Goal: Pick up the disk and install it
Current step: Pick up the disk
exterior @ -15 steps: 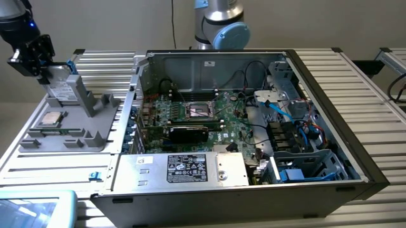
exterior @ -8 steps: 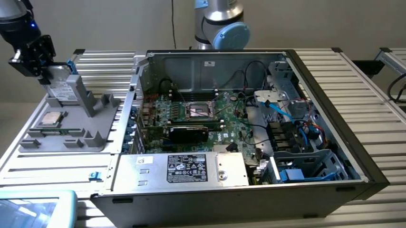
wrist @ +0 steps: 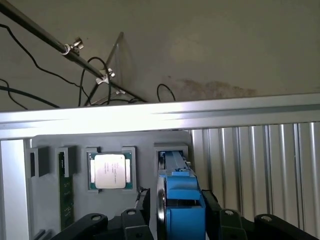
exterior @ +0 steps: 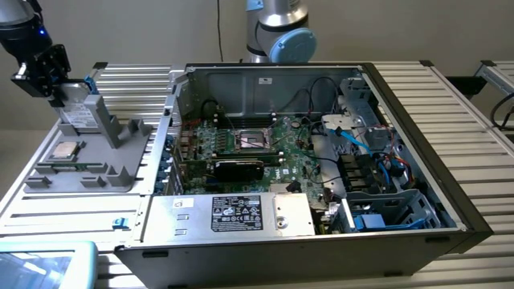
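The tool (exterior: 56,93) is open around the disk (exterior: 78,112), which stands upright in a slot at the far end of the grey tray (exterior: 80,177); once held by its top, it might tilt, catch the slot, or slip.

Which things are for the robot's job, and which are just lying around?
For the job:
the disk in its blue carrier
the gripper at the disk
the open computer case

Just lying about:
the CPU chip
the green memory stick
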{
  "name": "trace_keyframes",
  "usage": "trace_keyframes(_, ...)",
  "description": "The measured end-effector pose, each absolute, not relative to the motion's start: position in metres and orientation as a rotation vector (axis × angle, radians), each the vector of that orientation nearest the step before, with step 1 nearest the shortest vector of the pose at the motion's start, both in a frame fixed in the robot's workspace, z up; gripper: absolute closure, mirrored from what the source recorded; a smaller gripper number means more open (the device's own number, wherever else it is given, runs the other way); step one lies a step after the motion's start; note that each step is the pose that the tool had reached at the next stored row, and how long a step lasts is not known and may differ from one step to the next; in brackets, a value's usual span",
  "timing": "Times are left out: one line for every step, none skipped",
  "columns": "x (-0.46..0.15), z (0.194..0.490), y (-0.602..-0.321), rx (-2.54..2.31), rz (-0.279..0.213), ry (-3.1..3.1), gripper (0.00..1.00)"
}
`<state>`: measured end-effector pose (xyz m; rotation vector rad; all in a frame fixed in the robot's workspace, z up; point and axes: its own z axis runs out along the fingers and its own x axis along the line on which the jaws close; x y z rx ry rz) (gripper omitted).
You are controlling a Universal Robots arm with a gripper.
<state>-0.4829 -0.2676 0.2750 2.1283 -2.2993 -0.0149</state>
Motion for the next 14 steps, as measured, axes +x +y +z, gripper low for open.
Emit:
trace_keyframes(-0.4829, 0.2750, -0.2676, 2.128, -0.015, -2.299, 0.47)
trace_keyframes(-0.4829, 0.2750, -0.2676, 2.128, -0.015, -2.300, 0.49)
trace_keyframes(-0.4829, 0.2749, -0.2676, 2.128, -0.015, -2.300, 0.56)
trace_keyframes(-0.4829, 0.2750, -0.2678, 2.128, -0.015, -2.300, 0.62)
trace_keyframes(-0.4829, 0.2751, -0.2681, 2.128, -0.015, -2.300, 0.62)
trace_keyframes(-0.4829, 0.2752, -0.2684, 2.128, -0.015, -2.300, 0.63)
trace_keyframes(-0.4829, 0.2754, -0.2688, 2.128, -0.015, -2.300, 0.63)
trace_keyframes(-0.4829, 0.2753, -0.2694, 2.127, -0.015, -2.301, 0.63)
trace_keyframes(-0.4829, 0.2754, -0.2699, 2.127, -0.015, -2.301, 0.63)
trace_keyframes(-0.4829, 0.2754, -0.2703, 2.126, -0.014, -2.302, 0.63)
trace_keyframes(-0.4829, 0.2754, -0.2704, 2.126, -0.014, -2.303, 0.63)
trace_keyframes(-0.4829, 0.2756, -0.2704, 2.126, -0.013, -2.303, 0.63)
trace_keyframes(-0.4829, 0.2775, -0.2705, 2.126, -0.012, -2.304, 0.63)
trace_keyframes(-0.4829, 0.2802, -0.2706, 2.127, -0.011, -2.305, 0.63)
